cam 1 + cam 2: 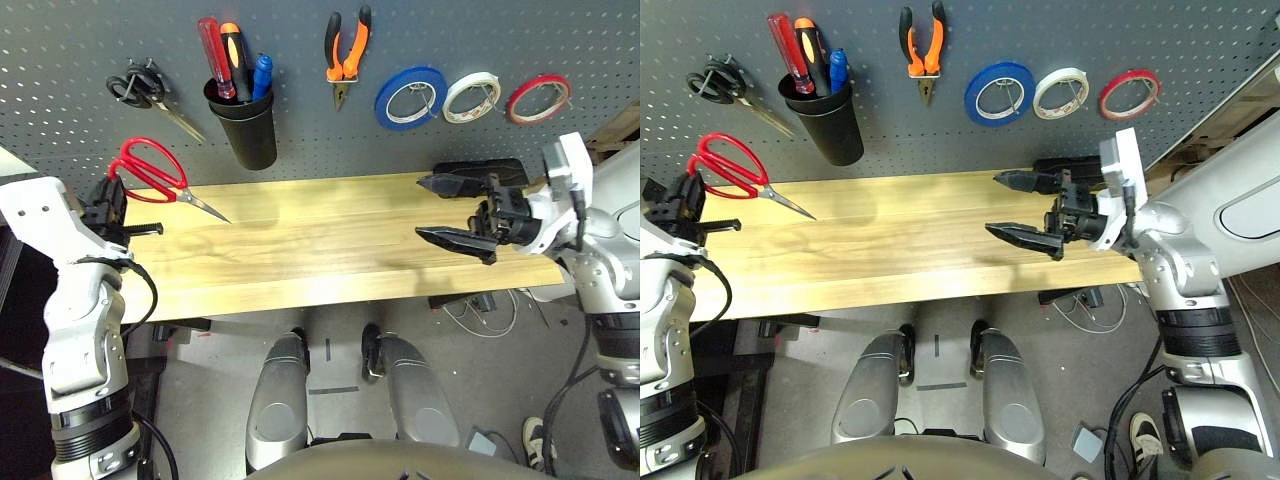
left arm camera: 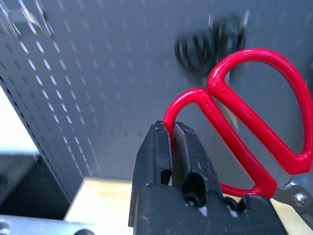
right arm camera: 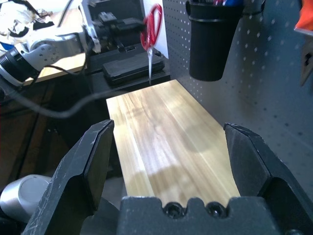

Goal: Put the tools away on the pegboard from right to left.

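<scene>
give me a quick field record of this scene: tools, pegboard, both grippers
held tool: red-handled scissors, gripped by one handle loop, blades pointing toward the table middle
left gripper: fingers shut on the scissors handle
right gripper: fingers wide open, holding nothing, above the wooden table
pegboard: red tape ring, orange-and-black pliers, red-handled screwdriver in black cup
also hung: blue tape roll, white tape roll, black-handled scissors

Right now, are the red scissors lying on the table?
No, the left tool holds the red scissors by a handle loop, lifted off the table.
</scene>
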Available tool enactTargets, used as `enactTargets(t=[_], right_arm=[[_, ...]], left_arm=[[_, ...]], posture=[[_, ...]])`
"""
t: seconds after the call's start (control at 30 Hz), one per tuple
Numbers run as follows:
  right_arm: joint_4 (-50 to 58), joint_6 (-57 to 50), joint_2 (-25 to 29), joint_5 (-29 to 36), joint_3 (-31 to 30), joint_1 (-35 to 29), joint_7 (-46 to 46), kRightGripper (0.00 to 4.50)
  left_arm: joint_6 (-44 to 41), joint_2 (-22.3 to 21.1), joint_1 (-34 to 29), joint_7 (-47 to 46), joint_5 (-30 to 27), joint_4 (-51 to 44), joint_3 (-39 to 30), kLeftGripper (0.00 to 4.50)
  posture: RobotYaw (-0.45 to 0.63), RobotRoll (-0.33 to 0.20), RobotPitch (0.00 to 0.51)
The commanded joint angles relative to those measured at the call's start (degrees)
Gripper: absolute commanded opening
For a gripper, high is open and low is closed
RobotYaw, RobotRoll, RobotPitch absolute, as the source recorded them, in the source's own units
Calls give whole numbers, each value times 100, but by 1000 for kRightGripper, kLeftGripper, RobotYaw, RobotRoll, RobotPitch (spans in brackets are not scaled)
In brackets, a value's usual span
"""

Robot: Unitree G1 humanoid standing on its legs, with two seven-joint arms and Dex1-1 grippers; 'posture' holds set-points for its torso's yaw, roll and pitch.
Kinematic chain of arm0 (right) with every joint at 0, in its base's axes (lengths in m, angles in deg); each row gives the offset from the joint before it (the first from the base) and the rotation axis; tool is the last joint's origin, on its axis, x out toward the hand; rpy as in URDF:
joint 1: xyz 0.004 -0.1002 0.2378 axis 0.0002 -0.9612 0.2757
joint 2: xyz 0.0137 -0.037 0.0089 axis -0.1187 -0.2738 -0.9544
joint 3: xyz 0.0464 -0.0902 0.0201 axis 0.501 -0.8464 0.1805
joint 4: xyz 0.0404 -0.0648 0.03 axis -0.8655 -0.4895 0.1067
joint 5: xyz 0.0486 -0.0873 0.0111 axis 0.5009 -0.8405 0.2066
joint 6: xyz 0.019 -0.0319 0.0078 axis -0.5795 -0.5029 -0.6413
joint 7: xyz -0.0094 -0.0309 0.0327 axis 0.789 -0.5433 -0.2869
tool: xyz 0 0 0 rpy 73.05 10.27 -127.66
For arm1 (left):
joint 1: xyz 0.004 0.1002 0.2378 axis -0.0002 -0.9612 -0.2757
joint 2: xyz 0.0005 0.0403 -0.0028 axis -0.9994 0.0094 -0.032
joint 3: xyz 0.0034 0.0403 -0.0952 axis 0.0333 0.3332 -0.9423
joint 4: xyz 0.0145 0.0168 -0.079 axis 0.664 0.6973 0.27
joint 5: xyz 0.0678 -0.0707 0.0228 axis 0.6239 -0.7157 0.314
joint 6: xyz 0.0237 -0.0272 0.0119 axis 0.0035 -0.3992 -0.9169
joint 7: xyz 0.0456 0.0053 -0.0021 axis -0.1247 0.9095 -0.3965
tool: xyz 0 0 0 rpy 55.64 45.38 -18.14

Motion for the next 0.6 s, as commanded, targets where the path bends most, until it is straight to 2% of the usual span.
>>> enactTargets(t=[0.03,0.3,0.6], right_arm=[[111,-167,144,210,179,67,-114,4500],[176,-444,359,435,335,425,-120,4500],[263,-456,321,421,321,380,-48,4500]], left_arm=[[213,42,-99,5,-40,-202,-106,9],[333,-3,230,24,-68,-101,27,9],[497,-49,847,-8,79,668,266,9]], posture=[[81,0,182],[67,0,174],[52,0,169]])
